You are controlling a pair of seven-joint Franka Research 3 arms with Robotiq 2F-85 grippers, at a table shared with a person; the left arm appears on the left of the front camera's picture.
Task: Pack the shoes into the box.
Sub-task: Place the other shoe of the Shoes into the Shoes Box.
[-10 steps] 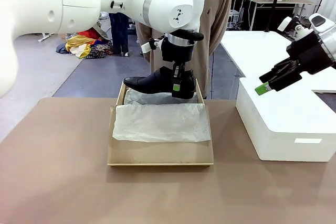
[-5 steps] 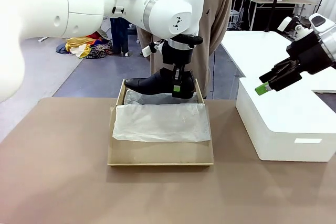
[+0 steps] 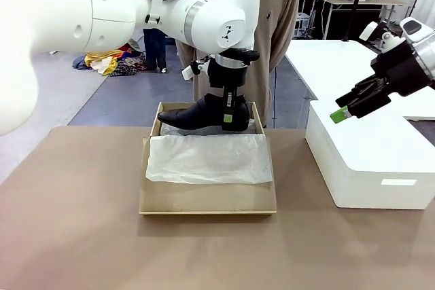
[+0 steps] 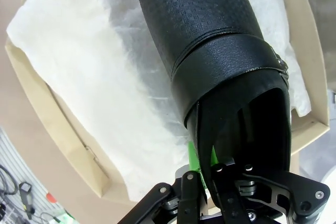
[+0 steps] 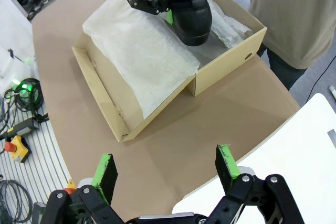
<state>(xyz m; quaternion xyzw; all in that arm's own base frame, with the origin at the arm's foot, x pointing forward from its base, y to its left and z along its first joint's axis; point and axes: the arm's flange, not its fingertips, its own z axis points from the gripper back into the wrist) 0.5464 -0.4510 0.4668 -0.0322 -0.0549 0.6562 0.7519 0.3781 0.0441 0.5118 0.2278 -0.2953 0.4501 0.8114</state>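
Currently left jaws tight on a black shoe (image 3: 190,115) over the box (image 3: 207,206), right jaws wide, empty.

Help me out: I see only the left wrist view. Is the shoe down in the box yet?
Observer: From the front, the shoe hangs level in the left claw, low over the box, its sole near the rim.
Operator: Where is the other claw?
Observer: The right claw is open, raised above the white box.
Operator: Anybody close?
Observer: A person stands right behind the box.
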